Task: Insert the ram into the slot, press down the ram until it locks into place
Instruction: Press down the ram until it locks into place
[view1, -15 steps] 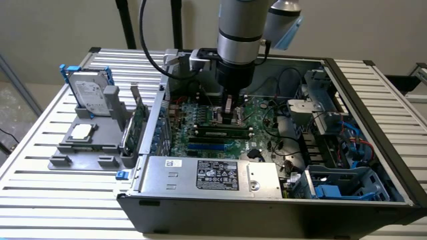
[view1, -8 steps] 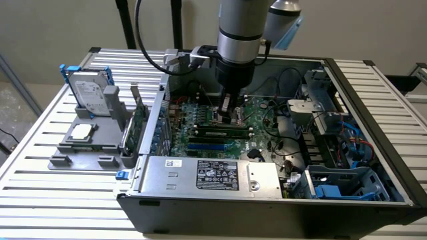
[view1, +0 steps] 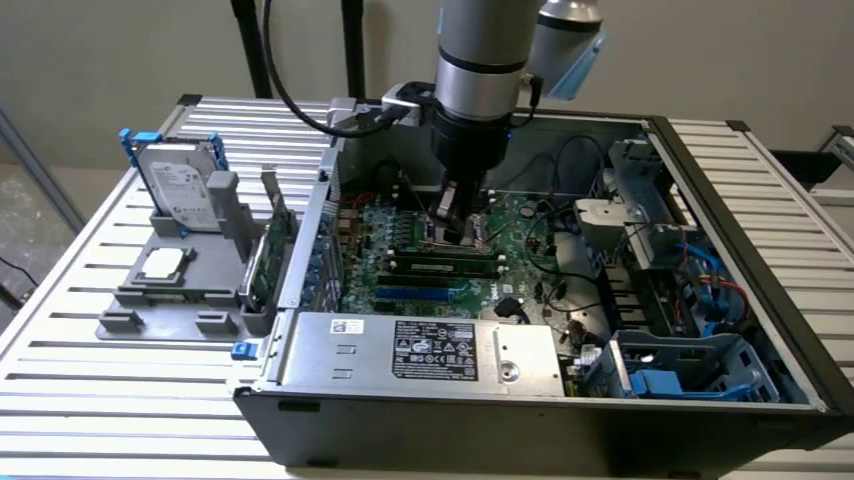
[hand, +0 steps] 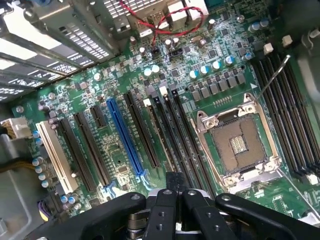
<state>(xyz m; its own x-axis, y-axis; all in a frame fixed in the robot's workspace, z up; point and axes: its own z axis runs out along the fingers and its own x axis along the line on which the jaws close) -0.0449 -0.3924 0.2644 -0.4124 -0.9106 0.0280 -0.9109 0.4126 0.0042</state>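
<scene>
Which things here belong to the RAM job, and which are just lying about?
Job: ram; memory slots; gripper, shut, above the board.
Lying about: hard drive; loose processor; expansion card; power supply; blue slot; processor socket.

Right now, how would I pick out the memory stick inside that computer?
Look inside the open computer case at the green main board. The memory stick sits along the black sockets, between the silver processor socket and the blue slot; it alone is green with dark chips.
</scene>
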